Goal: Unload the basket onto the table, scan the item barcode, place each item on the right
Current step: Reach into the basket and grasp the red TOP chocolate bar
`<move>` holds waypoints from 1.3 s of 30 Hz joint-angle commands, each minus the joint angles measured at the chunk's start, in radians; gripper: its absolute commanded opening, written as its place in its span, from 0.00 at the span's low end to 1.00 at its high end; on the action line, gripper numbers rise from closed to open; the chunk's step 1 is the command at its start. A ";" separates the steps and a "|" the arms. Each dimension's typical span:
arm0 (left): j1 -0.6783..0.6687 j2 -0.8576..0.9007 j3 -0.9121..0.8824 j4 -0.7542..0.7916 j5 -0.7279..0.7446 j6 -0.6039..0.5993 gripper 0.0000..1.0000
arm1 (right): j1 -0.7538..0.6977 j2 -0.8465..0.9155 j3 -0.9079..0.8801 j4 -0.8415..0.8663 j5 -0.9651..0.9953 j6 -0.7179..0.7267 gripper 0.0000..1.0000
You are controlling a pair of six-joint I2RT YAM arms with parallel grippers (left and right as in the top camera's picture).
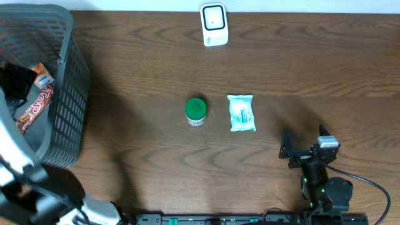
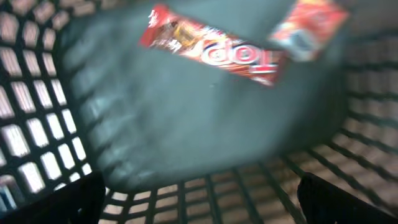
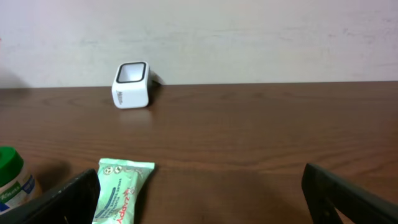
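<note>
1. Spreading across the whole overhead view, the dark wooden table (image 1: 156,62) carries everything else.
2. At the table's far-left end stands a grey mesh basket (image 1: 69,44), the biggest thing on it.
3. The left arm (image 1: 25,169) reaches up from the near-left corner over the basket. Its wrist camera looks down at the basket floor.
4. The left gripper (image 2: 205,202) has its two dark fingers (image 2: 81,199) at the bottom corners of the wrist view, spread wide, with nothing between them.
5. The right gripper (image 1: 304,145) is raised above the near-right of the table. Its fingers (image 3: 62,199) are spread wide too and hold nothing.
6. A red candy bar (image 2: 211,53) lies flat on the basket floor, with a smaller red wrapper (image 2: 308,28) just beside one end. The view is too blurred to show whether they touch.
7. A pale green packet (image 1: 241,113) lies flat near the table's middle, ahead and to the left of the right gripper.
8. A jar with a green lid (image 1: 195,111) stands upright just left of the packet, apart from it.
9. The white scanner (image 1: 214,25) stands at the far edge, well apart from both items.
</note>
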 commanded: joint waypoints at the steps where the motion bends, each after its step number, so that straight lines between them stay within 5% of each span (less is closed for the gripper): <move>1: 0.002 0.117 -0.017 -0.007 -0.058 -0.249 0.99 | 0.011 -0.003 -0.001 -0.003 -0.009 0.010 0.99; 26: 0.002 0.428 -0.017 0.230 -0.186 -0.614 1.00 | 0.011 -0.003 -0.001 -0.003 -0.009 0.010 0.99; 39: 0.003 0.546 -0.018 0.161 -0.262 -0.589 0.99 | 0.011 -0.003 -0.001 -0.003 -0.009 0.010 0.99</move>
